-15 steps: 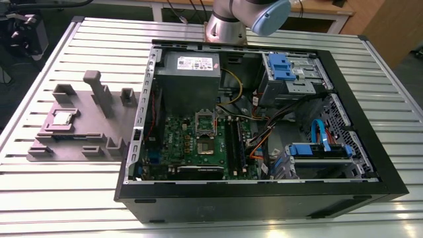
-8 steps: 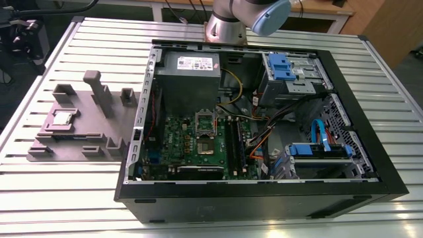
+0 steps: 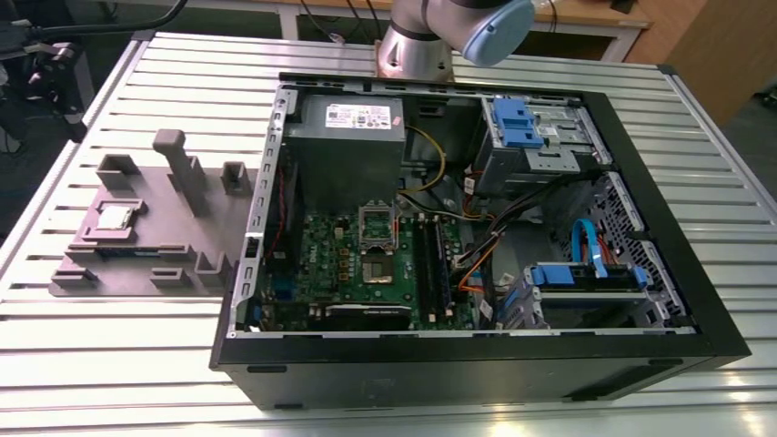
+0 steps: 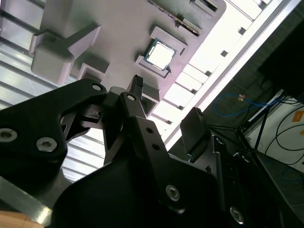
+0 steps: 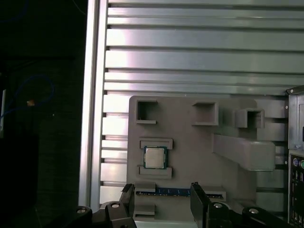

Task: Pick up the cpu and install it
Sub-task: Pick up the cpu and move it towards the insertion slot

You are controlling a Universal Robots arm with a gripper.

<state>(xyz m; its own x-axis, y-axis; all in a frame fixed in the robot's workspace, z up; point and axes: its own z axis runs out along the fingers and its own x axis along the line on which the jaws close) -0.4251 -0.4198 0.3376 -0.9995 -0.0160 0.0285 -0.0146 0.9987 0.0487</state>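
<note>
- The jaws stand apart with nothing between them; both dark fingertips (image 5: 127, 194) show in the first wrist view, well clear of everything beneath.
- The cpu (image 5: 154, 157) lies well apart from the jaws, untouched. It sits flat, shiny side up, in a shallow square nest, as both wrist views show.
- That nest belongs to a grey fixture plate (image 5: 190, 161) with raised blocks and posts standing around it.
- A narrow blue board (image 5: 175, 192) lies in a slot of the fixture, just beside the cpu's nest on the side nearer the jaws.
- The fixture rests on a slatted metal surface (image 5: 190, 61).
- Farther out, in the exterior view, an open black computer case (image 3: 486, 373) lies on the same surface beside the fixture, towards the exterior view's right.
- Inside it, the green motherboard (image 3: 326, 246) carries a square socket (image 3: 378, 269) with no chip seated in it.
- The arm's grey and blue joint (image 3: 486, 27) stands beyond the case.
</note>
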